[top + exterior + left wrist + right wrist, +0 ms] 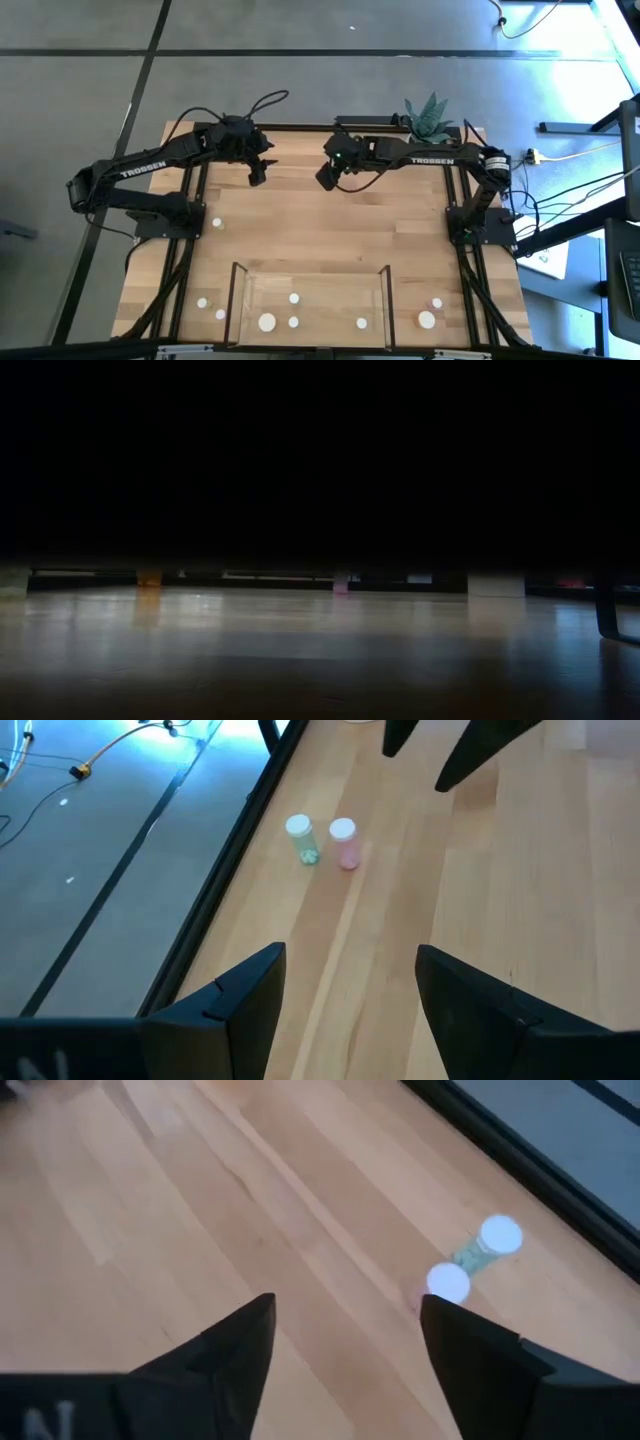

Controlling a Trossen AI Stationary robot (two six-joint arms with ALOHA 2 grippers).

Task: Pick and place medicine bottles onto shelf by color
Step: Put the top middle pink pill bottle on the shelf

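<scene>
Two small medicine bottles with white caps, one greenish [302, 838] and one pink [344, 844], stand side by side on the wooden tabletop near its far edge. In the right wrist view the greenish bottle [490, 1245] and the pink bottle [447, 1283] show just past one finger. My left gripper [258, 170] [350, 960] and my right gripper [330, 178] [348, 1305] both hover open above the far half of the table, facing each other, with nothing between their fingers. The shelf [310, 285] stands at the near edge with several white-capped bottles on it.
More white-capped bottles stand on the tabletop left of the shelf [202, 301], right of it [427, 320], and alone at the left [217, 223]. A spiky green plant [430, 118] sits at the far right corner. Bare wood lies across the table's middle.
</scene>
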